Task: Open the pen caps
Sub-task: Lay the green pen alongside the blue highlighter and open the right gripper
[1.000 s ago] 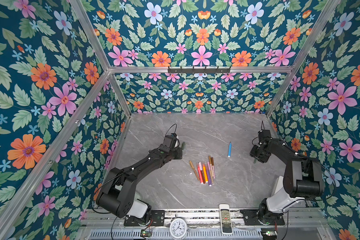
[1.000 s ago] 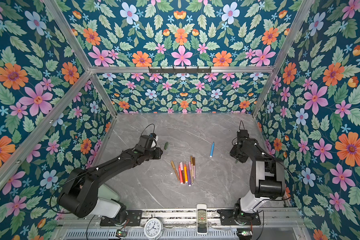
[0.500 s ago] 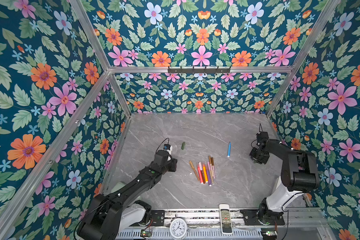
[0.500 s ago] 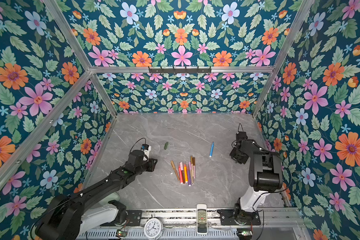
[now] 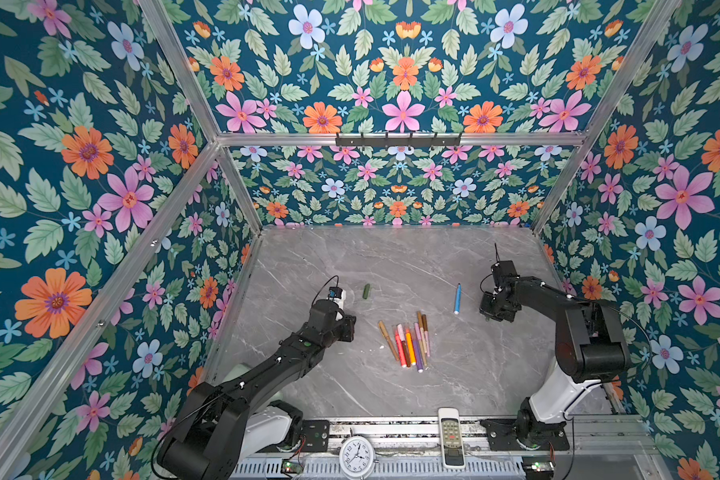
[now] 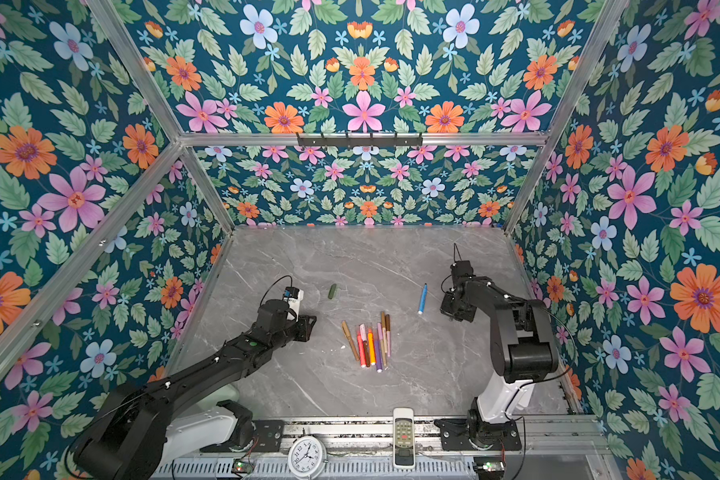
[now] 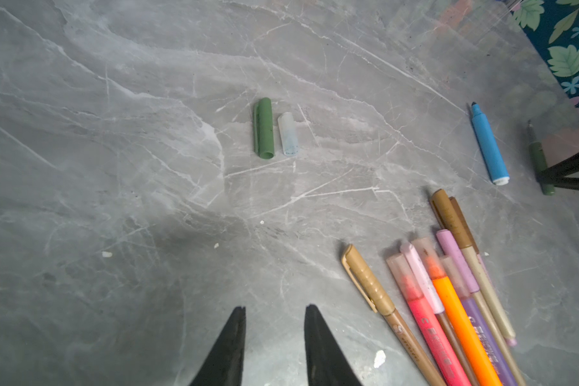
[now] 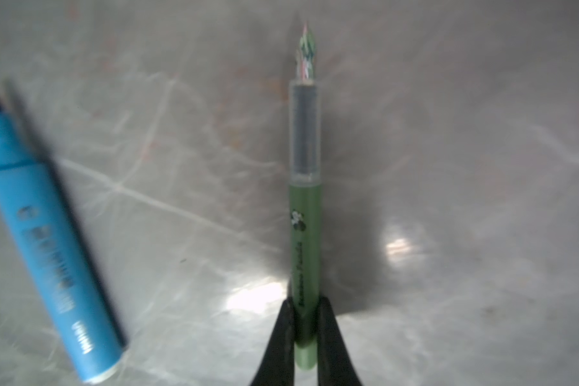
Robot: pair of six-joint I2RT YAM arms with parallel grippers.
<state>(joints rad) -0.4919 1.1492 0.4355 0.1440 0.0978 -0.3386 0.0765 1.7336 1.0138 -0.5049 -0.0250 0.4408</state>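
Jaws: R gripper [image 8: 306, 320] clamped on uncapped green pen [image 8: 305, 217], L gripper [image 7: 274, 314] narrowly apart, empty; green cap [image 7: 263, 127] + clear cap [image 7: 288, 133] off on table [image 7: 114, 167], blue pen [image 7: 488, 143] bare; bunched pens [image 7: 455, 300] capped, so most left.

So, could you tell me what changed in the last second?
The left gripper drew back, away from the short green plastic cap. The right gripper closed on the uncapped green pen. Cap, blue uncapped marker and bundle of capped pens stayed put.
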